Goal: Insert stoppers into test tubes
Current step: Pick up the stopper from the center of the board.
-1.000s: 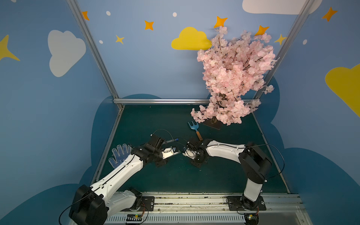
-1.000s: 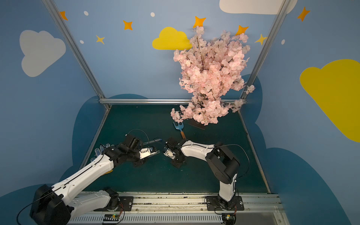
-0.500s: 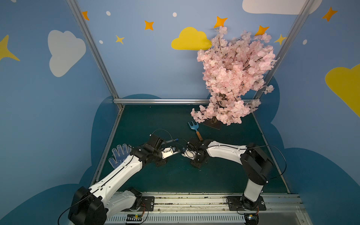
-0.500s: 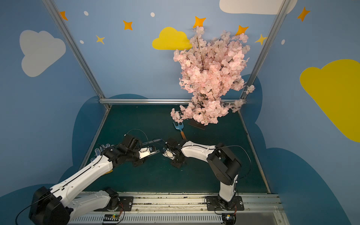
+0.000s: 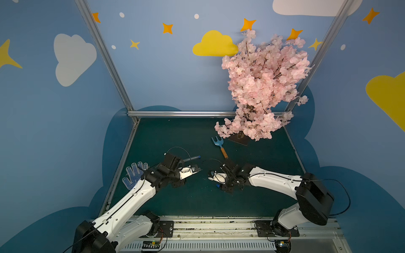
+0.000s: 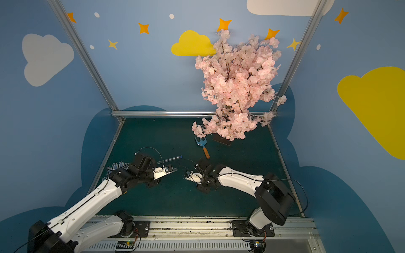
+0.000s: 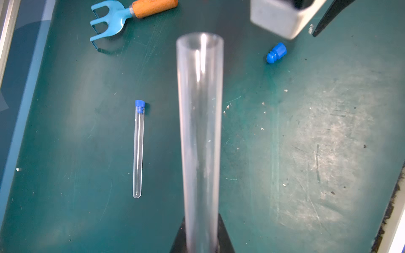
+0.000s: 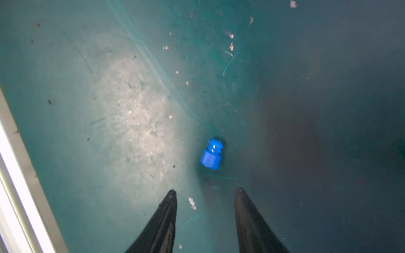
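A white work glove with blue dots [image 5: 134, 175] lies at the lower left edge of the green mat [image 5: 197, 203] in a top view, partly under the left arm. Right of it, the left gripper [image 5: 194, 170] is clamped on a clear test tube [image 7: 199, 122]. The left wrist view shows this tube sticking straight out from between the jaws, raised off the mat, its mouth open and unplugged.

Just above that gripper in both top views, the second test tube [image 5: 191, 158] lies flat on the mat. A blue stopper [image 7: 139, 104] is seated in its mouth, which points toward the right of the frame.

Just past the middle of the frame, the right gripper [image 8: 206, 190] hangs low over the mat, jaws parted with nothing between them. The loose stopper [image 8: 211, 154] lies on its side on the mat just ahead of the two black fingertips [image 8: 172, 197], not touching them. In a top view it shows as a small blue speck directly below that gripper. The two grippers face each other across a strip of bare mat.

Above the right gripper lies a light-blue garden fork [image 5: 219, 145] with an orange handle, tines toward the back wall. At the upper right stands a pink blossom tree [image 5: 263, 87] on a dark base.
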Tool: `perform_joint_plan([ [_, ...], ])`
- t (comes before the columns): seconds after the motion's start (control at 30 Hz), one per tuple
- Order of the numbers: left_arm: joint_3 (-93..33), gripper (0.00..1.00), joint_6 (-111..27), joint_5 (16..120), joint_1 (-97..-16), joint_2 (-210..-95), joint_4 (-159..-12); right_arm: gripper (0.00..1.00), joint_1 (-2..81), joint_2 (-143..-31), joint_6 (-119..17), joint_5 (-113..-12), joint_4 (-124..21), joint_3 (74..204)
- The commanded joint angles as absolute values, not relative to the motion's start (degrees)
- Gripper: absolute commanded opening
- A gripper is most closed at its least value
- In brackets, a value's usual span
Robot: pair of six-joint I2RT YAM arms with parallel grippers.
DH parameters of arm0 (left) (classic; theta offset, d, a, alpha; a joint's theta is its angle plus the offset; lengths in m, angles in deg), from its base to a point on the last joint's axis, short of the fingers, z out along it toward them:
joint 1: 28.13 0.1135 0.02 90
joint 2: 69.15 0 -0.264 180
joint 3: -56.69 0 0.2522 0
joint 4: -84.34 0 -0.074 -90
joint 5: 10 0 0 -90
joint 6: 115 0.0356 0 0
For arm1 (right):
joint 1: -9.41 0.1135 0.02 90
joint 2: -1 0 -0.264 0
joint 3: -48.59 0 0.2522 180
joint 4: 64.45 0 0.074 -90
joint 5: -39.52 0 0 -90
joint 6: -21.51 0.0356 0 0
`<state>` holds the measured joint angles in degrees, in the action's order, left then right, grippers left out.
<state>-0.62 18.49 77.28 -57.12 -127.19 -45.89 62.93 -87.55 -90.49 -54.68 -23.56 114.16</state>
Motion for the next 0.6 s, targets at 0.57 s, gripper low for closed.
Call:
perform_joint_plan([
  [0.57, 0.0, 0.03, 18.7, 77.8, -56.9, -126.9, -45.6, 0.35, 62.8, -97.7, -83.8, -52.2, -22.6, 120.5],
])
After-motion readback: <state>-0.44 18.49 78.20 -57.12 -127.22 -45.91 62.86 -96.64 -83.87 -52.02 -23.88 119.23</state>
